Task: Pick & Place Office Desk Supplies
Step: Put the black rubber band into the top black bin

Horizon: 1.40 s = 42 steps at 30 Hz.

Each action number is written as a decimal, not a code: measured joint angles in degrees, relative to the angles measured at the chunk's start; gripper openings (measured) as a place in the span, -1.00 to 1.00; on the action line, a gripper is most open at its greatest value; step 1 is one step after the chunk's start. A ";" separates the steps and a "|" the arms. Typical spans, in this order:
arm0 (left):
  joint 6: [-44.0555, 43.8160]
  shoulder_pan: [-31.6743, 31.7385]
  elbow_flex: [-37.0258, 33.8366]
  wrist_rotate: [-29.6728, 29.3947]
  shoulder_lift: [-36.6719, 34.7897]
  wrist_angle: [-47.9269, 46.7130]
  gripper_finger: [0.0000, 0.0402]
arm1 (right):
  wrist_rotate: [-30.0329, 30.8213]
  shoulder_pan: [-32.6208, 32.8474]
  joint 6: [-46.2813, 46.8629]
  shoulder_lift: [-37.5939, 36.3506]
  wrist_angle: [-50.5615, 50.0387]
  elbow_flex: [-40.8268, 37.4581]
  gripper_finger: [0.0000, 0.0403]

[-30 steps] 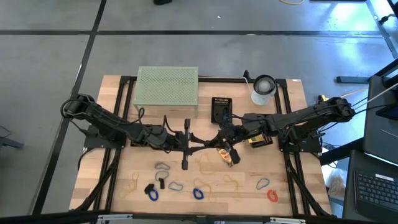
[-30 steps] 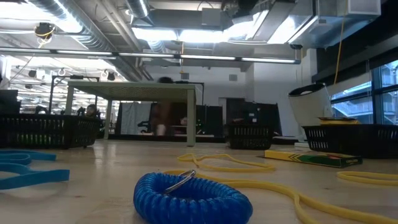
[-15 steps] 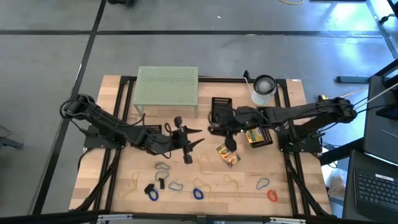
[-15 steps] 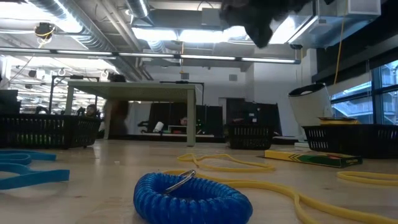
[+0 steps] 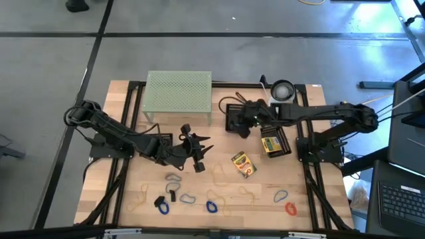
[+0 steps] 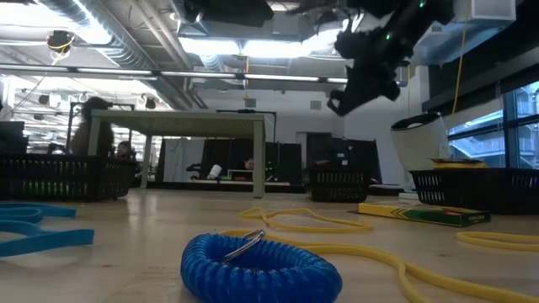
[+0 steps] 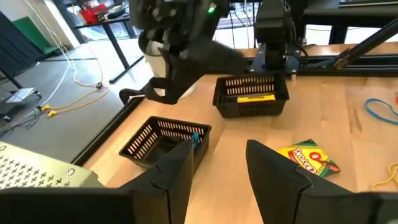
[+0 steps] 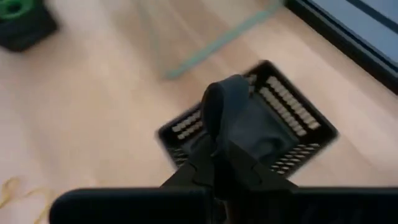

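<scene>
Moved over black basket (image 5: 236, 117), right hand (image 8: 225, 134) pinching grey loop clip (image 8: 224, 106).

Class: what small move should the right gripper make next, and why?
Probably open the fingers and let go: the right gripper is shut on a grey loop clip, seemingly right over the small black basket. The left gripper waits open at mid-table.

Surroundings: grey concrete floor (image 5: 60, 60) crossed by dark seams encloses the wooden desk (image 5: 119, 199). Overhead, ceiling ducts (image 6: 126, 38) and fluorescent light strips (image 6: 253, 77). A pale table (image 6: 181, 126) stands beyond; windows (image 6: 497, 126) line one side.
</scene>
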 joint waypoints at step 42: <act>-3.27 0.00 -0.02 0.14 0.04 -0.10 -0.28 | -3.50 -8.23 1.41 11.26 2.50 0.00 -0.27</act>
